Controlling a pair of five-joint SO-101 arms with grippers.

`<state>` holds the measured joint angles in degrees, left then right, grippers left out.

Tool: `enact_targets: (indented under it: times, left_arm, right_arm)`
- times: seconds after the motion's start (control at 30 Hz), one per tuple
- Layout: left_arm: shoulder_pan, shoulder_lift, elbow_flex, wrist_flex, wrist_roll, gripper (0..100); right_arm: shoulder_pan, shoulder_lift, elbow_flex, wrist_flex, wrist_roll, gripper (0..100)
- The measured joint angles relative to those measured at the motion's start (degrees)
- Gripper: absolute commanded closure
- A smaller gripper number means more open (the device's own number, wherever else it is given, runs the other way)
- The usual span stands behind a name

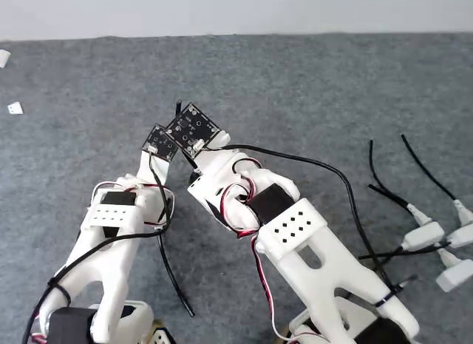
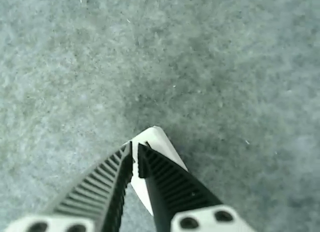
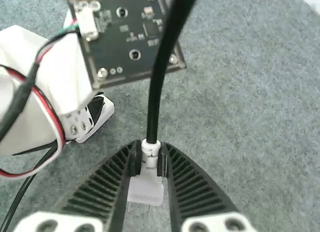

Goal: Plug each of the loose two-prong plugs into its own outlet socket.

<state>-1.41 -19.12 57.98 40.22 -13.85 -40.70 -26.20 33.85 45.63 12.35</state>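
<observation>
On the desk (image 1: pixel 295 78), the right gripper (image 3: pixel 148 153) is pinching a probably light, rigid white plug (image 3: pixel 145 188) by its body, not its springy black cord (image 3: pixel 160 77), while the left gripper (image 2: pixel 135 157) is shut on nothing over what may be a socket (image 2: pixel 164 144); spare plugs (image 1: pixel 425 234) are lying well apart.

Upper frame: bare carpet (image 1: pixel 310 78), open room for my fingers.
Centre: my left arm (image 1: pixel 118 218) and right arm (image 1: pixel 295 233) crowd together.
Right edge: loose plugs (image 1: pixel 425 234) lie clear of my fingers.

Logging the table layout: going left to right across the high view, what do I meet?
White scrap → left arm → right arm → loose plugs.
</observation>
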Motion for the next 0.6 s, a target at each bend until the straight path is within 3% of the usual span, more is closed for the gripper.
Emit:
enact_targets:
  times: [0.37,0.6]
  left_arm:
    - [1.7,-0.7,0.9,0.3,-7.6,99]
    - [1.7,-0.7,0.9,0.3,-7.7,99]
  right_arm:
    - [0.0,0.0,0.1,-2.4,-0.2,99.1]
    - [1.3,0.0,2.8,-8.3,-10.7,99.1]
